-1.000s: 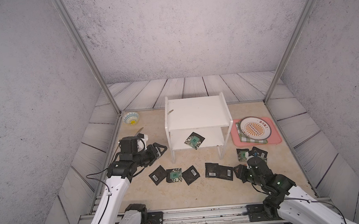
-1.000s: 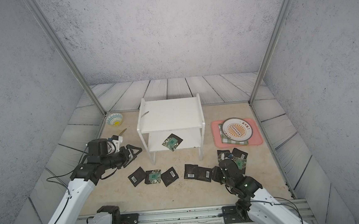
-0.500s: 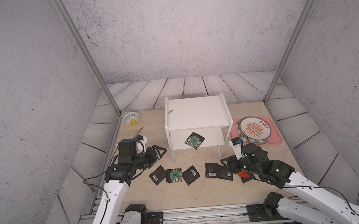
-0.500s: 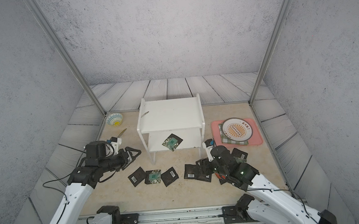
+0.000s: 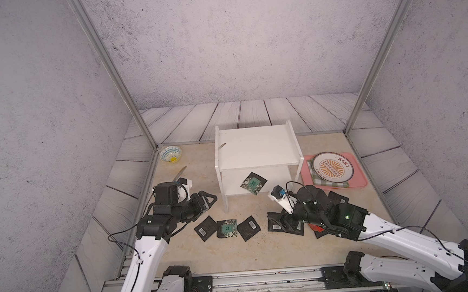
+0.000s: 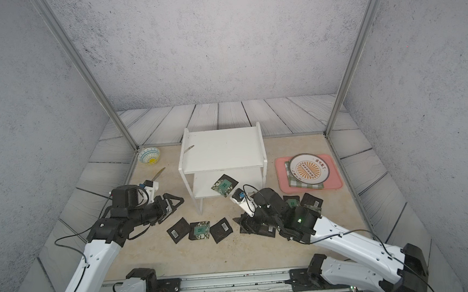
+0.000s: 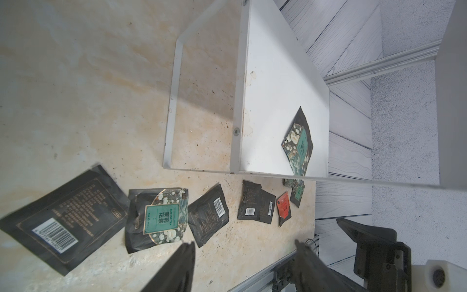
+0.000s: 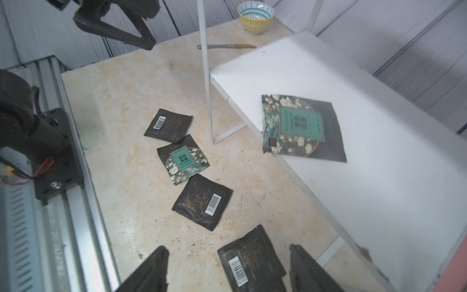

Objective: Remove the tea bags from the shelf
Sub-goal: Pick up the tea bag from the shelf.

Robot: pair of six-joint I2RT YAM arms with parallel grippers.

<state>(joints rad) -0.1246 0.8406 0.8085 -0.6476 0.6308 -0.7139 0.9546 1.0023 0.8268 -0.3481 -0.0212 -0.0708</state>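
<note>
Grey speckled walls (image 5: 234, 39), pale plank floor (image 5: 253, 113), beige tabletop (image 5: 206, 255) w/ alu posts (image 5: 109, 73).

Soft, even overhead light; both top views bright & sharp, w/ wide-angle bending at edges. In left wrist view the shelf (image 7: 278, 75) throws a faint shadow on the surface (image 7: 75, 75); closest foreground soft.

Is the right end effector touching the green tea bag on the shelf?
Apart. The right wrist view shows the open right end effector well short of the tea bag, with mostly tabletop and the shelf's front edge between.
</note>
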